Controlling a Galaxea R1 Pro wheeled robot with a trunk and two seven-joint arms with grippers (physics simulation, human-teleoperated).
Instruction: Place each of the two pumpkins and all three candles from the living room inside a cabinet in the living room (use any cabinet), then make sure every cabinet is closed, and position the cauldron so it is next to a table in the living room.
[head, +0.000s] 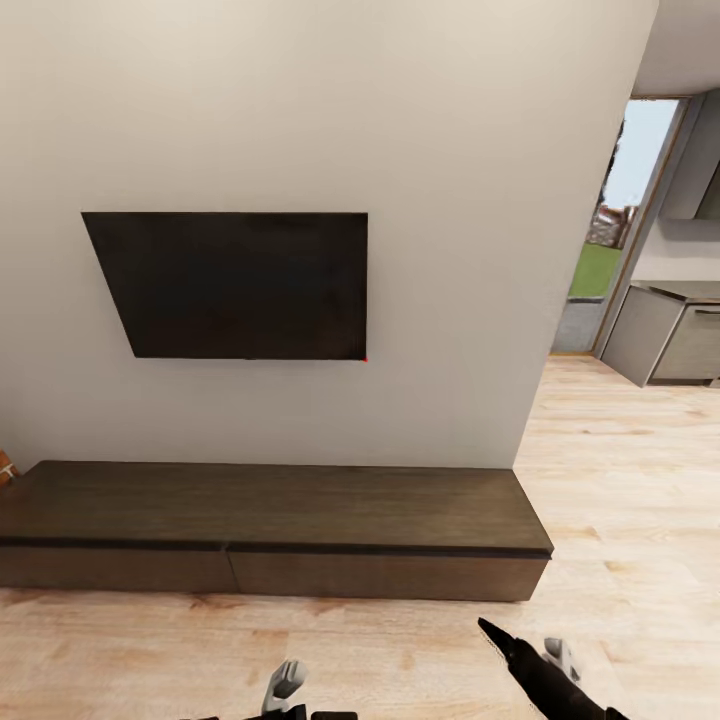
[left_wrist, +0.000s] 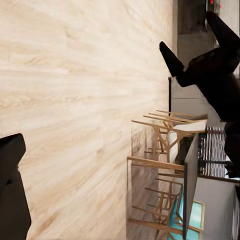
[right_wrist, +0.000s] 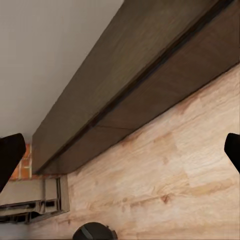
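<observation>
**Cabinet ahead, both drawer fronts flush**

While you face the wall, your right gripper (right_wrist: 120, 150) sits nearest, fingers spread wide with nothing between them; your left gripper (left_wrist: 92, 100) is also parted and empty over bare floor (head: 400, 660). Beyond them the cabinet (head: 270, 520) lies against the wall, drawers shut, contents hidden, top bare. A dark screen (head: 235, 285) hangs above.

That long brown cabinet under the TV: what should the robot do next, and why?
Probably roll a little closer and reach for a drawer front: the cabinet looks fully shut, and the right gripper is open, empty and short of it.
</observation>
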